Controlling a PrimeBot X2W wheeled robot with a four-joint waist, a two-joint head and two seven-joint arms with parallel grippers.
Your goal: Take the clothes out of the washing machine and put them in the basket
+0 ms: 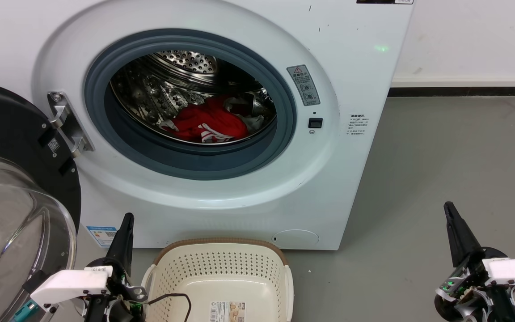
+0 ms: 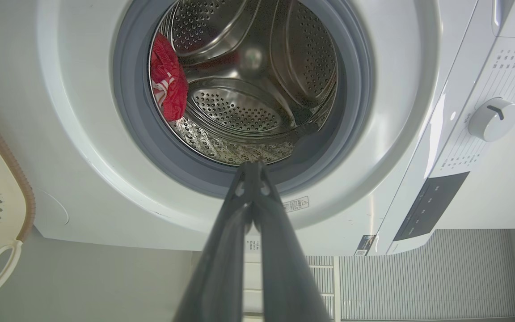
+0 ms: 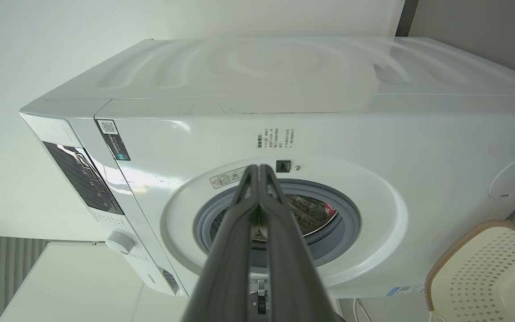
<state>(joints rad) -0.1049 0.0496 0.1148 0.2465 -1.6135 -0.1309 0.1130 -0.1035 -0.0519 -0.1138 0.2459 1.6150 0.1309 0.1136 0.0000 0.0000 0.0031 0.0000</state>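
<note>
Progress: nil. You have the clothes point(image 1: 208, 123) lying inside the drum of the washing machine point(image 1: 284, 188), its door point(image 1: 16, 147) open. The basket point(image 1: 221, 243) in front holds no garment. Left gripper point(image 1: 128, 218) and right gripper point(image 1: 449, 206) sit low, fingers pressed together, holding nothing. Every transfer is left to do.

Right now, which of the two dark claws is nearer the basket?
The left gripper: it stands just beside the basket, at its left rim, while the right gripper is far off over the grey floor.
</note>
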